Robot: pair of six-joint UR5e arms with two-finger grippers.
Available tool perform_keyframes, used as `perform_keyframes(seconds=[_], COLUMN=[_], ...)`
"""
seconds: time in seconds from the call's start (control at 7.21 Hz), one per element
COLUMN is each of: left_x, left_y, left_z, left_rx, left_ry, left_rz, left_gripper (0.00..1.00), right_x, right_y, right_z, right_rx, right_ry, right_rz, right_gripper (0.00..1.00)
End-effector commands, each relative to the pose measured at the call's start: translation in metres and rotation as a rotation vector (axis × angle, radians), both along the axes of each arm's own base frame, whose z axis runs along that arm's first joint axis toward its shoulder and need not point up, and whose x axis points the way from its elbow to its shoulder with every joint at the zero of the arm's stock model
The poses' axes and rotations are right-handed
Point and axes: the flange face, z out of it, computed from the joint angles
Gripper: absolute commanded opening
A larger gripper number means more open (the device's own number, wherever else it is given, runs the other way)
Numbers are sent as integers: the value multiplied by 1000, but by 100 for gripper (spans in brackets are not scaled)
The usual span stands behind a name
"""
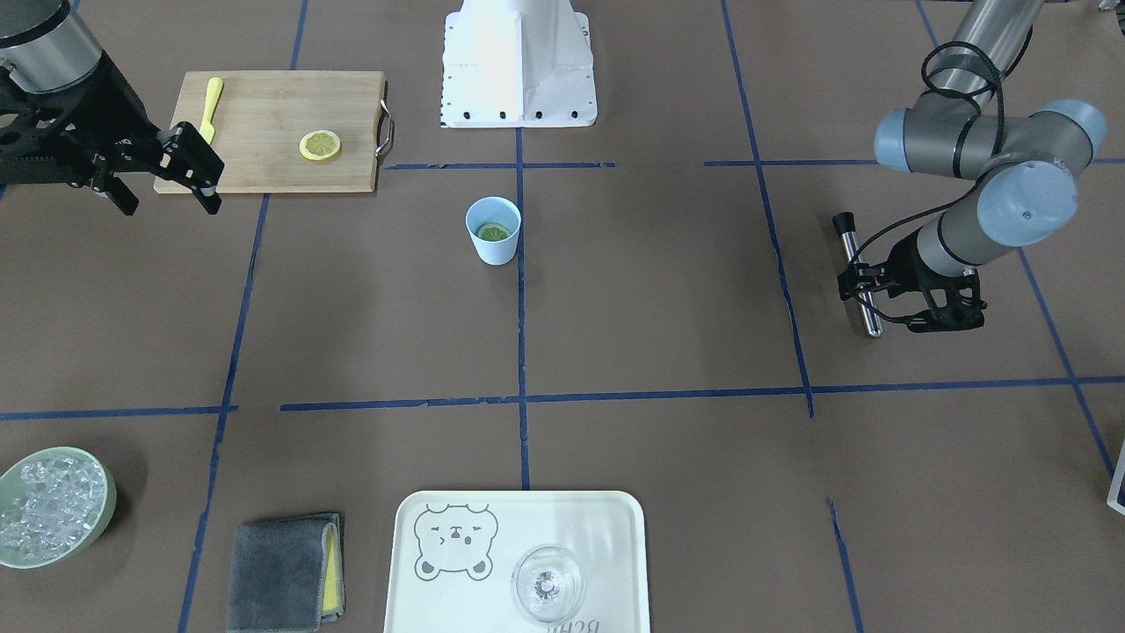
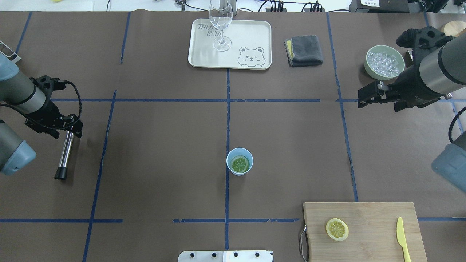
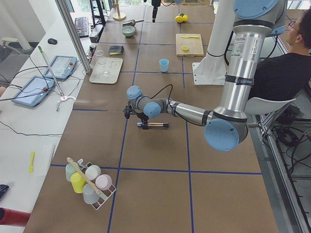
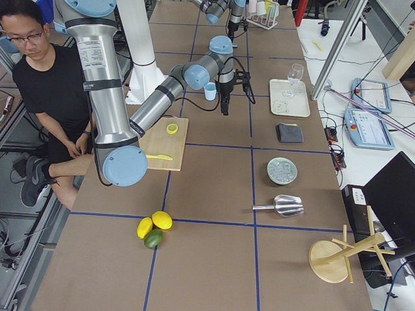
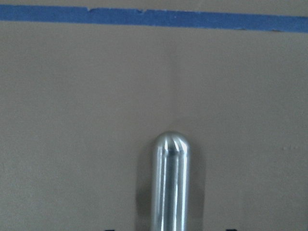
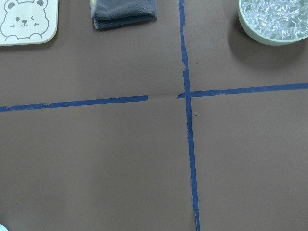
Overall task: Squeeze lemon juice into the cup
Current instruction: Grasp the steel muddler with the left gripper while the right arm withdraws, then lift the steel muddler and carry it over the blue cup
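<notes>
The light-blue cup (image 2: 239, 162) stands near the table's middle, also in the front view (image 1: 493, 230). One lime slice (image 2: 240, 164) lies flat inside it. A lemon slice (image 2: 337, 229) lies on the wooden cutting board (image 2: 367, 218). My right gripper (image 2: 361, 98) hovers far right of the cup, jaws apart and empty (image 1: 209, 186). My left gripper (image 2: 68, 131) sits low at the far left, straddling the top end of a metal rod (image 2: 64, 153) that lies on the table. In the left wrist view the rod (image 5: 171, 183) runs between fingers that stand clear of it.
A yellow plastic knife (image 2: 402, 238) lies on the board's right side. At the far edge are a bear tray (image 2: 255, 32) with a clear glass (image 2: 221, 25), a folded grey cloth (image 2: 304, 50) and a green bowl of ice (image 2: 384, 62). The robot base (image 1: 518, 66) is near the board.
</notes>
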Motion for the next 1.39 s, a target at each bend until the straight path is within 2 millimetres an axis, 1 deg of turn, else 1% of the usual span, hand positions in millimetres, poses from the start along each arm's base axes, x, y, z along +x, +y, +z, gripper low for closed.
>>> perform_keyframes(seconds=[0.0, 0.14, 0.28, 0.42, 0.56, 0.69, 0.83, 0.97, 1.11, 1.25], left_x=[1, 1, 1, -1, -7, -14, -26, -38, -45, -35], left_y=[-1, 0, 0, 2, 7, 11, 6, 2, 8, 15], left_z=[2, 3, 1, -3, -32, -69, -109, -141, -170, -218], left_rx=[-3, -6, -2, 8, 60, 116, 271, 412, 471, 575], left_ry=[-2, -3, -1, 4, 39, 79, 30, -40, -13, 19], left_rz=[0, -1, 0, 2, 1, -6, -95, -202, -220, -248], left_gripper=[33, 7, 0, 0, 0, 0, 0, 0, 0, 0], right_x=[3, 3, 4, 8, 13, 13, 16, 25, 32, 36], right_y=[-1, -1, -1, -2, -4, -4, -4, -4, -5, -6], right_z=[-1, -1, -1, 0, 0, 1, 4, 7, 10, 10], right_rx=[2, 1, 1, 2, 2, 1, -10, -29, -33, -40], right_ry=[-1, -2, -2, -1, 0, 1, -2, -21, -27, -34], right_rz=[5, 6, 7, 15, 24, 24, 24, 17, 14, 17], right_gripper=[100, 100, 100, 100, 100, 100, 100, 100, 100, 100])
